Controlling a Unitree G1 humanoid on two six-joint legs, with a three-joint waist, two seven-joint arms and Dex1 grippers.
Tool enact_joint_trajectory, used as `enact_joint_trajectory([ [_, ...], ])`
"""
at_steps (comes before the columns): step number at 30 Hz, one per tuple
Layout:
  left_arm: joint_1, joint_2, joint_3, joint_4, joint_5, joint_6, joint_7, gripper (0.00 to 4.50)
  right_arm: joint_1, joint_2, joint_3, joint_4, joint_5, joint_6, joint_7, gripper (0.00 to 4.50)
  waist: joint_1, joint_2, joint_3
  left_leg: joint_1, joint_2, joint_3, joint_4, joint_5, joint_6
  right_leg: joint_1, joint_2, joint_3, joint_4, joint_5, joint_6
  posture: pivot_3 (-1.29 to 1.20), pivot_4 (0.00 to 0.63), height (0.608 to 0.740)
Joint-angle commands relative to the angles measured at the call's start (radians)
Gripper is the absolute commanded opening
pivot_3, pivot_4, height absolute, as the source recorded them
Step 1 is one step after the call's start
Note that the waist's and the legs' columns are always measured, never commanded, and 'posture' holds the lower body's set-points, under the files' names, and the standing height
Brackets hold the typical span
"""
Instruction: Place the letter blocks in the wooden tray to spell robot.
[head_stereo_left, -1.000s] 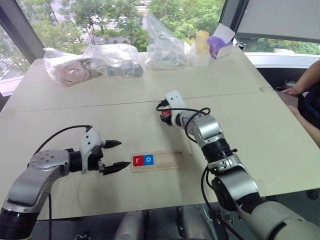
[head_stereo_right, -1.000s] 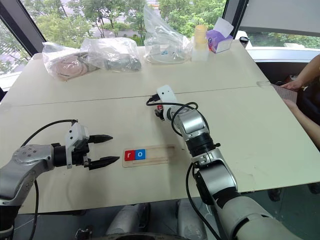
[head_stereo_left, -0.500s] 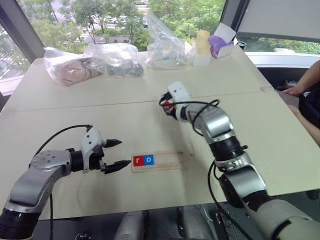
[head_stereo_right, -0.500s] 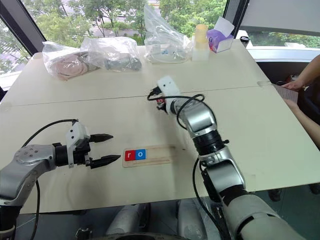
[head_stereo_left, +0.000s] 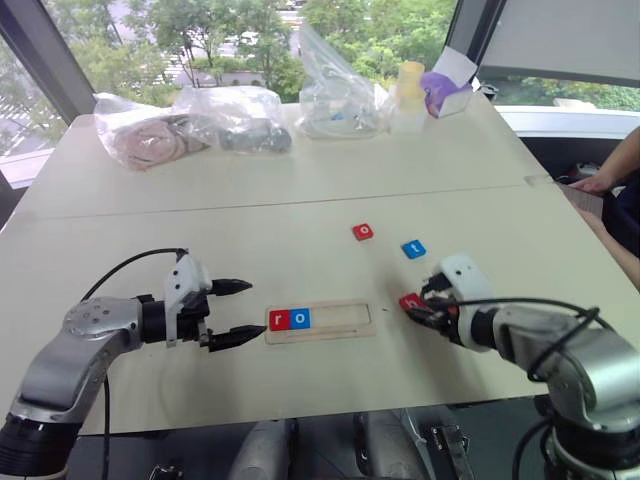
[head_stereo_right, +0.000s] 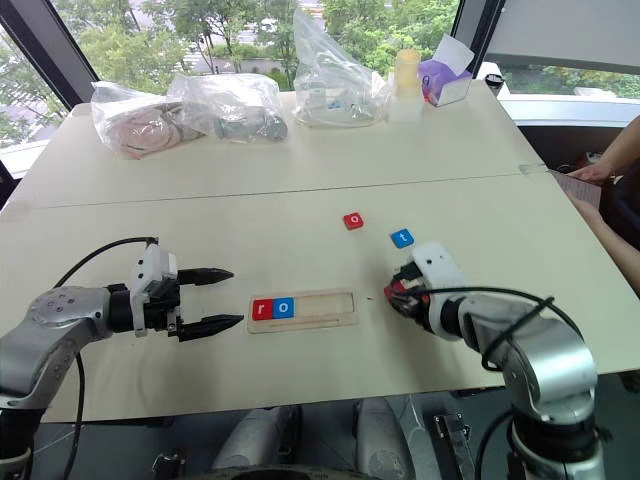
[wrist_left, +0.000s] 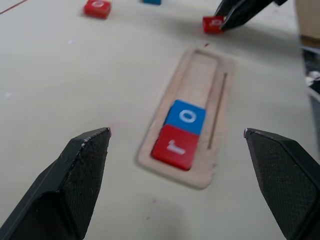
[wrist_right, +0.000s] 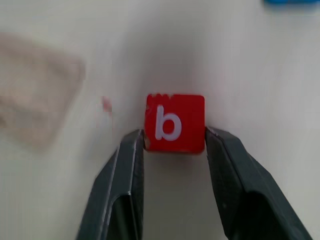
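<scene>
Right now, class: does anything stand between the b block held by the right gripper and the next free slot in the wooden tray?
Nothing visible does. The right gripper holds the b block just off the wooden tray's empty end; bare table lies between, and the slot beside the blue o is free.

A: Where do the head views look from?
B: High, forward and down over the table (head_stereo_left: 300, 190); both share the wooden tray (head_stereo_right: 330, 310).
A: The wrists?
B: Close, low, along their fingers (wrist_left: 75, 175).
</scene>
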Motion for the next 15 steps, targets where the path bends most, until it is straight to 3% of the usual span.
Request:
enact_joint_trajectory([
  [1,-0.031,0.011,0.011,0.011,-0.008,-0.021,-0.015,4.5,0.032,0.028,-0.033,-0.051,0.059,0.007,-0.066,1.22,0.003,0.0,0.0,0.0,0.0,0.0,0.0,0.0,0.0,0.0,0.0,0.0,0.0,0.0,0.0,0.0,0.15,0.74],
  [5,-0.058,0.002,-0.005,0.028,-0.001,-0.022,-0.011,4.5,0.037,0.039,-0.047,-0.052,0.102,0.007,-0.123,1.22,0.004,-0.001,0.0,0.0,0.0,0.0,0.001,0.0,0.0,0.001,0.0,-0.001,0.0,0.0,0.0,0.0,0.15,0.74],
  [9,-0.065,0.0,-0.01,0.034,0.004,-0.024,-0.007,4.5,0.005,-0.033,-0.051,-0.061,0.18,0.007,-0.094,3.15,0.004,0.0,0.0,0.0,0.0,0.0,0.001,0.0,0.0,0.001,0.0,0.0,0.0,0.0,0.001,0.0,0.15,0.74],
  [11,-0.07,-0.001,-0.011,0.039,0.004,-0.024,-0.006,4.5,-0.04,-0.123,-0.037,-0.06,0.202,0.007,-0.035,4.25,0.003,0.0,0.0,0.0,0.0,0.0,0.001,0.0,0.0,0.001,0.0,-0.001,-0.001,0.0,0.001,0.0,0.15,0.74],
  [12,-0.073,-0.002,-0.013,0.041,0.005,-0.025,-0.006,4.5,-0.048,-0.229,-0.015,-0.043,0.204,-0.083,0.056,4.47,0.004,0.0,0.0,0.0,-0.001,0.0,0.001,0.0,0.0,0.001,0.0,-0.001,-0.001,0.0,0.001,0.0,0.15,0.74],
  [15,-0.081,-0.006,-0.018,0.045,0.008,-0.027,-0.005,4.5,-0.034,-0.437,0.045,0.073,0.141,-0.41,0.293,4.47,0.005,-0.001,0.001,0.0,-0.001,0.001,0.001,0.0,0.0,0.003,0.001,-0.002,-0.001,-0.001,0.001,0.0,0.15,0.74],
])
